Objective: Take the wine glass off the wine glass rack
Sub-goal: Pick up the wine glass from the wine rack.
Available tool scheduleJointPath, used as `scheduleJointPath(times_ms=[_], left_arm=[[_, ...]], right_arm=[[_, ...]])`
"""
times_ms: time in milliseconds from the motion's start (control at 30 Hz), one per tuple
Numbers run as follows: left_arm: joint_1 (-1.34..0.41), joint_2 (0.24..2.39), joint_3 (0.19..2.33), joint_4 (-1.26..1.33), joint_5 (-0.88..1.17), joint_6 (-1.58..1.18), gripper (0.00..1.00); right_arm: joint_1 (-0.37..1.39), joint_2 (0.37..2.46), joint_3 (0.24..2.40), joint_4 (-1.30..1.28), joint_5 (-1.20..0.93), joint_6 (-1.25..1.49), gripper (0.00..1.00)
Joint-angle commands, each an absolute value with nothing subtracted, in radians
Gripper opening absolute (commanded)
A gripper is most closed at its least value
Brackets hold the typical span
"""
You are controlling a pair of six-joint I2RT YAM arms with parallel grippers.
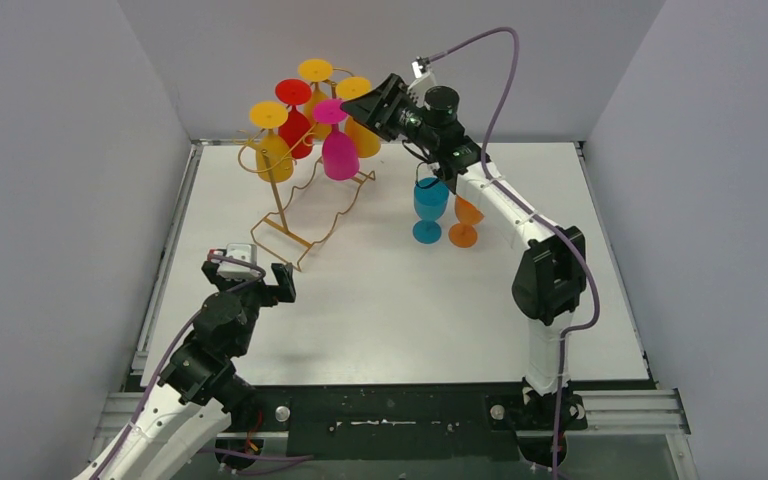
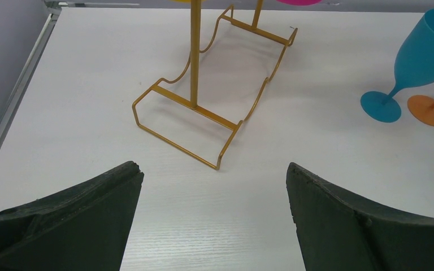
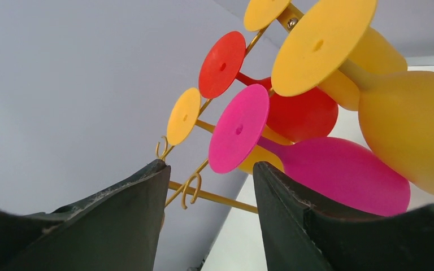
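Your right end effector (image 3: 209,165), jaws parted, faces the pink wine glass (image 3: 339,169).
It hangs foot-up from the wine glass rack (image 1: 282,205)'s top, stem upright, just ahead; left end effector (image 1: 282,282), also parted, lies farther off.

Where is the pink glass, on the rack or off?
On: the pink glass hangs foot-up from the wine glass rack; the open right tool holds nothing.
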State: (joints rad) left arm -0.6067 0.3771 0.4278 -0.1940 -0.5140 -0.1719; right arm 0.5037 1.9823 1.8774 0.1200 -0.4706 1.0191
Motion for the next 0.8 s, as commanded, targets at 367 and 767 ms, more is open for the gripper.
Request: scheduleJointPath(times_ms=[367, 767], left_arm=[[-0.603, 0.389, 0.48, -0.179, -0.512, -0.155, 0.97], [-0.603, 0.414, 0.482, -0.181, -0.491, -0.144, 0.97]], right_arm=[[0.505, 2.099, 2.032, 0.141, -0.487, 1.062, 0.37], [0.499, 2.085, 2.022, 0.132, -0.499, 1.054, 0.18]])
